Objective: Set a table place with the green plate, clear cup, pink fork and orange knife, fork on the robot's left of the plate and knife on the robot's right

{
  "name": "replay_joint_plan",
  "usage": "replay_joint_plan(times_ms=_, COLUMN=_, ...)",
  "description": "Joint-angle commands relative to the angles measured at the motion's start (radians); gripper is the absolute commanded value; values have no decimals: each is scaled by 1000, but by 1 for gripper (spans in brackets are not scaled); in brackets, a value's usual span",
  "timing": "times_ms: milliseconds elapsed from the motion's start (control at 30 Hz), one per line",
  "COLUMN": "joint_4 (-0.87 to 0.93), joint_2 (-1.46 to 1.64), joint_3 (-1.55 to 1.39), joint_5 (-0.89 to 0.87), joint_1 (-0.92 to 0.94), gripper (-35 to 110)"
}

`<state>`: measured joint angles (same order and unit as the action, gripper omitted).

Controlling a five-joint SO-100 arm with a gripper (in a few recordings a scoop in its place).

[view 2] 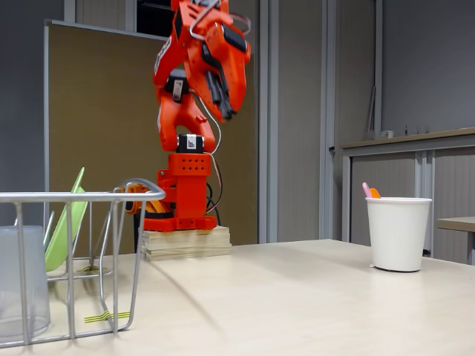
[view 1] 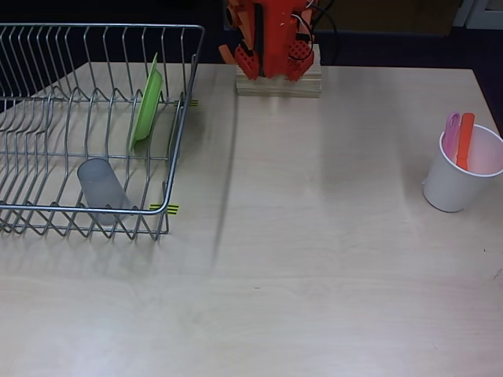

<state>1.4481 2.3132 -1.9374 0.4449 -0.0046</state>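
Nothing set out yet: green plate [view 1: 147,108] stands on edge between wires of dish rack [view 1: 182,118], draining-style, at table left in overhead view; clear cup [view 1: 102,188] stands upside down in rack's near corner. Pink fork [view 1: 451,132] and orange knife [view 1: 465,140] stand handle-up in white paper cup [view 1: 460,184] at right. Gripper [view 2: 223,89] folded high over base, fingers appear pressed together, holding nothing; likely parked clear of table

Pale wood table [view 1: 314,259]: wire dish rack [view 1: 47,216] left, white paper cup [view 1: 460,177] right, arm's wooden base [view 1: 279,81] rear.
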Motion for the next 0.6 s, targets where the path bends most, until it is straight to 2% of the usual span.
replay_joint_plan(times_ms=0, joint_4=26, joint_2=-61, joint_3=97, joint_5=-627, joint_1=54, gripper=0)
replay_joint_plan(times_ms=100, joint_4=127, joint_2=-74, joint_3=89, joint_5=-1381, joint_1=126, gripper=0)
replay_joint_plan(times_ms=133, joint_4=135, joint_2=-61, joint_3=64, joint_5=-1470, joint_1=138, gripper=0)
replay_joint_plan(times_ms=200, joint_4=115, joint_2=-18, joint_3=21, joint_5=-1463, joint_1=155, gripper=0)
replay_joint_plan(times_ms=333, joint_4=94, joint_2=78, joint_3=-91, joint_5=-1618, joint_1=238, gripper=0)
replay_joint_plan(times_ms=400, joint_4=149, joint_2=84, joint_3=-103, joint_5=-1647, joint_1=291, gripper=0)
replay_joint_plan(times_ms=567, joint_4=192, joint_2=123, joint_3=-120, joint_5=-1628, joint_1=439, gripper=15)
